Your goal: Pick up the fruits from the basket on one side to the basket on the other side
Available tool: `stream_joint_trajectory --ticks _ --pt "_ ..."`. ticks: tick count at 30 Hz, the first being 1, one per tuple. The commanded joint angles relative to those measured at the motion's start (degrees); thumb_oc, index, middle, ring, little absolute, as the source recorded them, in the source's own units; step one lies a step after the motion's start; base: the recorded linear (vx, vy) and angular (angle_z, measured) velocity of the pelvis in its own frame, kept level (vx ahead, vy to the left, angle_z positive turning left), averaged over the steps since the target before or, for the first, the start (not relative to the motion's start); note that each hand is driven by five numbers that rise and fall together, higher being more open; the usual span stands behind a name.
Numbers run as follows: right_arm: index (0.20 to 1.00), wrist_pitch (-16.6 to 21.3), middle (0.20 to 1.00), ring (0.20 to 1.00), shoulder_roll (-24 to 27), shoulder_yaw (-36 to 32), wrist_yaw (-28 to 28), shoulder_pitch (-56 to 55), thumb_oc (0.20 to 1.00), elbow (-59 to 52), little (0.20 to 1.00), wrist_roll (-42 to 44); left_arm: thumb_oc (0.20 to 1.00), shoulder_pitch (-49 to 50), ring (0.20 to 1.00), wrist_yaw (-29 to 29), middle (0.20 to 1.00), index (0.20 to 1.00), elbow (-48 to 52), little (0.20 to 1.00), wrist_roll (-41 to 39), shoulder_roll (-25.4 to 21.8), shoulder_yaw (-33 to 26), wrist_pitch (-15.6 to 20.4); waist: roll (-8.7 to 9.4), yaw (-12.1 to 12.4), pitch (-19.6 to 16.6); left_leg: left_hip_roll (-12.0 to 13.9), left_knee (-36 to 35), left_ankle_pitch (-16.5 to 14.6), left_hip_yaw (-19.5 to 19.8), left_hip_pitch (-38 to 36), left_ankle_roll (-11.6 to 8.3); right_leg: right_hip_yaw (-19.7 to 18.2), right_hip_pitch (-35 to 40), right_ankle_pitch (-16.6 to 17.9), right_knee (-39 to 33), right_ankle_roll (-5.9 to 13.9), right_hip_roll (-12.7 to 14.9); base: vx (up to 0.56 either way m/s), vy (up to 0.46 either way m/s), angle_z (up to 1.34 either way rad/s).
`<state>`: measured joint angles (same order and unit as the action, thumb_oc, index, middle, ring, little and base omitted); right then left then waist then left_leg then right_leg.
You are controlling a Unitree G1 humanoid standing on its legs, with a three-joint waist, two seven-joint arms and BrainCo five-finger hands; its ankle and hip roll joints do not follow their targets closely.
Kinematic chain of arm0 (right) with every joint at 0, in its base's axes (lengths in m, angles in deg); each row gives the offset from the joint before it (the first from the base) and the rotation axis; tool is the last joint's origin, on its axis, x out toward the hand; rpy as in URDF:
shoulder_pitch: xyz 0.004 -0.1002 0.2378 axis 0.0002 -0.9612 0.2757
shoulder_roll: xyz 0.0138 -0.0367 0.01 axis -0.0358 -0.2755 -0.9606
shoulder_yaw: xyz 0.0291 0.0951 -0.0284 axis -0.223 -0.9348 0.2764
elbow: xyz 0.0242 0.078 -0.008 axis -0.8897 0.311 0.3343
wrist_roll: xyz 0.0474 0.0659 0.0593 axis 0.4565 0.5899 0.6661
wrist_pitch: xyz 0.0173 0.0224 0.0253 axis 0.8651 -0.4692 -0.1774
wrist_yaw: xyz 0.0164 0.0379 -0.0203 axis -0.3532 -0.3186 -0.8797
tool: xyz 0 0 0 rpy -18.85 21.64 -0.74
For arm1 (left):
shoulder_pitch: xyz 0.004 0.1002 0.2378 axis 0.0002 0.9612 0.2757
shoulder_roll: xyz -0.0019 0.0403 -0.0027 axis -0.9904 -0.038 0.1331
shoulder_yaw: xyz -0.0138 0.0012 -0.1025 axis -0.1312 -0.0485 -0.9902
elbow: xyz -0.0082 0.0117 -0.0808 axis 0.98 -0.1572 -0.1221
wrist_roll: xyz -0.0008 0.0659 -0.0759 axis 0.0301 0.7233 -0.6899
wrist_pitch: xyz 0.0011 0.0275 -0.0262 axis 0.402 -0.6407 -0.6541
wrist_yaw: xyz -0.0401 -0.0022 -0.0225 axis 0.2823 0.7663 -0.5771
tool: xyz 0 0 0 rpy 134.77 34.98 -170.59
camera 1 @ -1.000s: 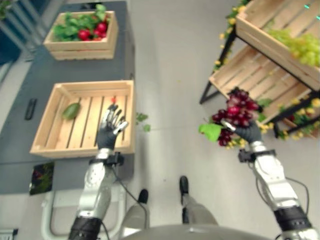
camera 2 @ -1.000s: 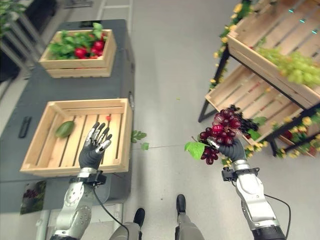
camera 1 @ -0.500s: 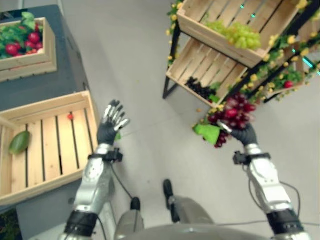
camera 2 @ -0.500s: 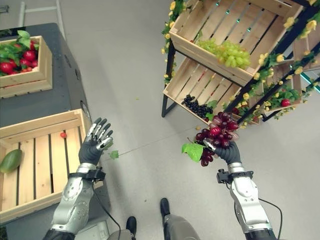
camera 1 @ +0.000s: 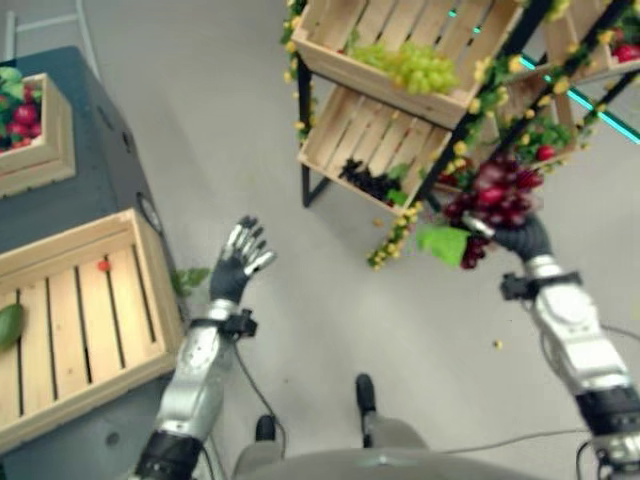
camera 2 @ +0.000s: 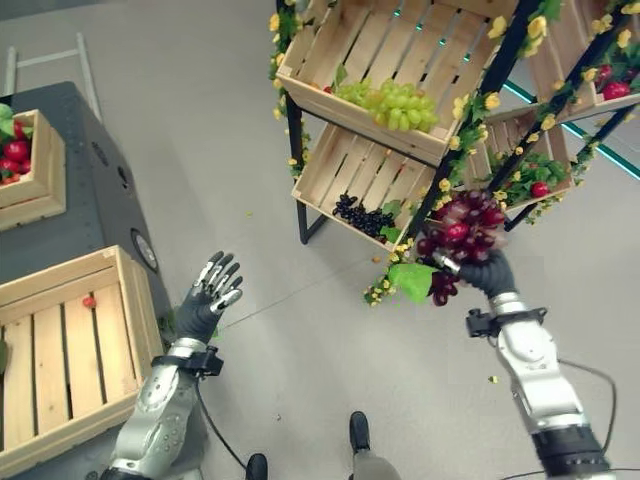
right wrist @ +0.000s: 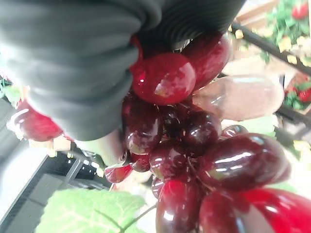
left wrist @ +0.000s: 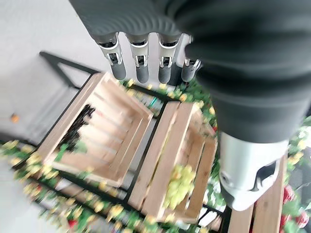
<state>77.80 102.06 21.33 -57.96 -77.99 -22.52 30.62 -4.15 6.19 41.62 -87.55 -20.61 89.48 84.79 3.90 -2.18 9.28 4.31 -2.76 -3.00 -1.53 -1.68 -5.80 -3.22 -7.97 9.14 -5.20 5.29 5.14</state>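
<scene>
Right now the right hand (camera 2: 492, 272) is holding a bunch of red grapes (camera 2: 462, 225) up in the air, fingers curled round it, a green leaf (camera 2: 411, 281) dangling off the bunch, just in front of the flower-trimmed black shelf rack (camera 2: 505, 60). Over on the other side, the left hand (camera 2: 205, 300) is hovering empty above the floor, fingers spread wide, just off the near right corner of the desk (camera 2: 110, 200). Sitting at that corner is a wooden crate (camera 2: 128, 300) with one small red fruit (camera 2: 89, 301) on its slats. On the rack, green grapes (camera 2: 395, 101) are lying in the upper crate (camera 2: 330, 62) and dark grapes (camera 2: 362, 215) in the lower crate (camera 2: 340, 170).
</scene>
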Motion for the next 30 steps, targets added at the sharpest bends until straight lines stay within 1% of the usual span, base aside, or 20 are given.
stream_joint_trajectory --ticks 1,4,5,6,8,9,10,11,13,14,15,16,17,20,23,24,25,27,30 --pt "0.2 2.78 0.2 0.2 5.33 -0.36 1.35 8.29 0.2 1.1 0.2 4.29 1.0 0.52 1.0 -2.48 1.0 1.0 3.68 1.0 -2.0 -2.79 2.76 0.9 -0.28 1.25 -4.64 -5.0 0.63 -1.29 -0.01 3.22 3.12 1.26 -2.44 -6.39 3.37 3.62 -0.32 0.04 -0.071 0.02" --pt "0.2 1.81 0.2 0.2 10.03 3.32 1.55 13.53 0.2 5.84 0.2 5.15 1.0 0.02 1.0 -3.28 1.0 1.0 4.2 1.0 -2.99 -3.63 5.64 0.32 -0.64 1.32 -4.5 -4.3 0.1 -0.71 -0.03 3.27 2.39 1.61 -2.2 -6.72 2.83 3.3 -0.82 0.03 -0.065 0.03" --pt "0.2 1.46 0.2 0.2 12.09 5.53 2.02 16.68 0.2 9.26 0.2 5.7 1.0 -0.06 1.0 -3.49 1.0 1.0 4.59 1.0 -3.7 -4.13 7.04 0.24 -0.77 1.65 -4.56 -3.98 -0.03 -0.46 -0.16 3.31 2.06 1.95 -1.93 -6.93 2.59 3.21 -1.05 0.03 -0.051 0.05" --pt "0.2 1.59 0.2 0.2 12.17 5.86 2.0 17.1 0.2 9.58 0.2 5.79 1.0 -0.09 1.0 -3.48 1.0 1.0 4.57 1.0 -3.72 -4.04 6.97 0.25 -0.86 1.57 -4.53 -3.96 -0.05 -0.46 -0.18 3.3 2.04 1.94 -1.93 -6.92 2.59 3.2 -1.08 0.04 -0.055 0.06" --pt "0.2 1.1 0.2 0.2 15.65 9.6 1.97 22.81 0.2 14.71 0.2 6.74 1.0 -0.45 1.0 -3.81 1.0 1.0 4.87 1.0 -4.48 -4.76 8.11 0.0 -1.04 1.83 -4.36 -3.54 -0.13 -0.11 -0.23 3.51 1.49 2.25 -1.69 -7.18 2.23 2.96 -1.44 0.02 -0.056 0.03" --pt "0.2 1.13 0.2 0.2 15.66 9.74 1.97 22.97 0.2 14.79 0.2 6.76 1.0 -0.45 1.0 -3.81 1.0 1.0 4.86 1.0 -4.48 -4.72 8.06 0.0 -1.08 1.77 -4.35 -3.54 -0.14 -0.11 -0.22 3.51 1.49 2.26 -1.69 -7.18 2.23 2.96 -1.44 0.02 -0.061 0.04" --pt "0.2 0.69 0.2 0.2 16.72 10.82 1.96 24.54 0.2 16.58 0.2 6.86 1.0 -0.49 1.0 -3.87 1.0 1.0 4.81 1.0 -4.68 -5.1 8.69 -0.06 -1.03 2.0 -4.32 -3.38 -0.14 0.04 -0.21 3.57 1.33 2.39 -1.66 -7.31 2.11 2.89 -1.55 0.02 -0.057 0.04" --pt "0.2 -0.03 0.2 0.2 19.06 14.12 1.82 29.23 0.2 20.1 0.2 6.73 1.0 -0.83 1.0 -3.93 1.0 1.0 4.81 1.0 -4.92 -5.68 9.43 -0.08 -1.07 2.24 -4.21 -3.13 -0.19 0.31 -0.13 3.75 0.99 2.56 -1.63 -7.39 1.97 2.76 -1.76 0.02 -0.057 0.0" --pt "0.2 0.12 0.2 0.2 19.1 14.97 1.77 30.19 0.2 20.61 0.2 6.87 1.0 -0.85 1.0 -3.92 1.0 1.0 4.79 1.0 -4.92 -5.44 9.2 -0.07 -1.28 2.01 -4.13 -3.11 -0.21 0.32 -0.14 3.75 0.98 2.55 -1.63 -7.38 1.97 2.75 -1.78 0.01 -0.044 -0.01" --pt "0.2 -0.89 0.2 0.2 21.08 20.07 2.0 37.07 0.2 24.32 0.2 5.83 1.0 -1.32 1.0 -3.86 1.0 1.0 5.05 1.0 -5.18 -6.12 10.23 -0.31 -1.24 2.42 -3.85 -2.77 -0.3 0.82 -0.09 4.11 0.49 2.91 -1.54 -7.58 1.78 2.55 -1.99 0.01 -0.053 -0.01" --pt "0.2 -0.83 0.2 0.2 21.06 20.58 1.99 37.66 0.2 24.58 0.2 5.9 1.0 -1.34 1.0 -3.86 1.0 1.0 5.03 1.0 -5.18 -5.97 10.1 -0.3 -1.36 2.27 -3.8 -2.77 -0.3 0.82 -0.09 4.12 0.48 2.91 -1.55 -7.57 1.79 2.55 -1.99 0.0 -0.076 -0.02" --pt "0.2 -1.06 0.2 0.2 21.12 23.3 2.33 41.4 0.2 24.96 0.2 5.47 1.0 -1.98 1.0 -3.64 1.0 1.0 4.81 1.0 -5.5 -6.19 10.75 -0.46 -1.46 2.38 -3.5 -2.64 -0.27 1.09 -0.1 4.54 0.26 3.07 -1.78 -7.72 1.8 2.37 -2.19 0.0 -0.037 0.04" --pt "0.2 -1.15 0.2 0.2 20.67 24.38 2.41 42.98 0.2 24.5 0.2 5.63 1.0 -2.39 1.0 -3.32 1.0 1.0 4.64 1.0 -5.59 -6.01 10.85 -0.43 -1.61 2.28 -3.39 -2.58 -0.33 1.21 -0.04 4.67 0.17 3.19 -1.85 -7.73 1.77 2.34 -2.27 0.01 -0.049 0.04" --pt "0.2 -1.06 0.2 0.2 19.53 26.35 2.81 46.11 0.2 23.44 0.2 6.21 1.0 -3.27 1.0 -2.86 1.0 1.0 4.56 1.0 -5.69 -5.91 11.47 -0.46 -1.7 2.28 -3.26 -2.52 -0.43 1.41 0.03 4.97 0.14 3.3 -1.92 -7.8 1.68 2.17 -2.45 0.01 -0.012 0.02" --pt "0.2 -0.93 0.2 0.2 16.96 29.67 3.44 51.66 0.2 24.05 0.2 7.49 1.0 -4.64 1.0 -2.19 1.0 1.0 4.55 1.0 -5.87 -6.1 13.2 -0.41 -1.35 2.84 -2.84 -2.56 -0.59 1.77 0.27 5.48 0.09 3.47 -2.18 -7.82 1.73 2.07 -2.55 0.0 0.0 0.0" --pt "0.2 -0.87 0.2 0.2 16.9 30.13 3.43 52.2 0.2 24.32 0.2 7.58 1.0 -4.69 1.0 -2.19 1.0 1.0 4.51 1.0 -5.87 -5.94 13.07 -0.39 -1.48 2.7 -2.77 -2.57 -0.6 1.78 0.28 5.49 0.09 3.48 -2.19 -7.82 1.74 2.07 -2.55 0.0 0.0 0.0" --pt "0.2 -1.06 0.2 0.2 16.15 32.23 3.57 55.44 0.2 26.07 0.2 7.8 1.0 -5.14 1.0 -2.33 1.0 1.0 4.65 1.0 -6.02 -6.33 14.09 -0.5 -1.21 3.07 -2.61 -2.53 -0.68 1.91 0.35 5.68 0.03 3.63 -2.37 -7.79 1.83 2.06 -2.52 0.0 -0.006 0.05" --pt "0.2 -1.17 0.2 0.2 15.62 33.59 3.7 57.46 0.2 27.54 0.2 7.91 1.0 -5.48 1.0 -2.36 1.0 1.0 4.69 1.0 -5.97 -6.32 14.36 -0.51 -1.2 3.07 -2.53 -2.54 -0.82 2.0 0.37 5.79 0.0 3.73 -2.42 -7.73 1.77 2.07 -2.52 0.0 -0.004 0.12" --pt "0.2 -1.83 0.2 0.2 13.33 37.34 4.38 64.09 0.2 34.03 0.2 7.65 1.0 -5.82 1.0 -2.4 1.0 1.0 4.88 1.0 -6.14 -6.78 15.57 -0.69 -0.65 3.72 -1.91 -2.56 -1.29 2.4 0.65 6.33 -0.07 4.01 -2.99 -7.4 1.82 2.14 -2.37 -0.02 0.004 0.13"
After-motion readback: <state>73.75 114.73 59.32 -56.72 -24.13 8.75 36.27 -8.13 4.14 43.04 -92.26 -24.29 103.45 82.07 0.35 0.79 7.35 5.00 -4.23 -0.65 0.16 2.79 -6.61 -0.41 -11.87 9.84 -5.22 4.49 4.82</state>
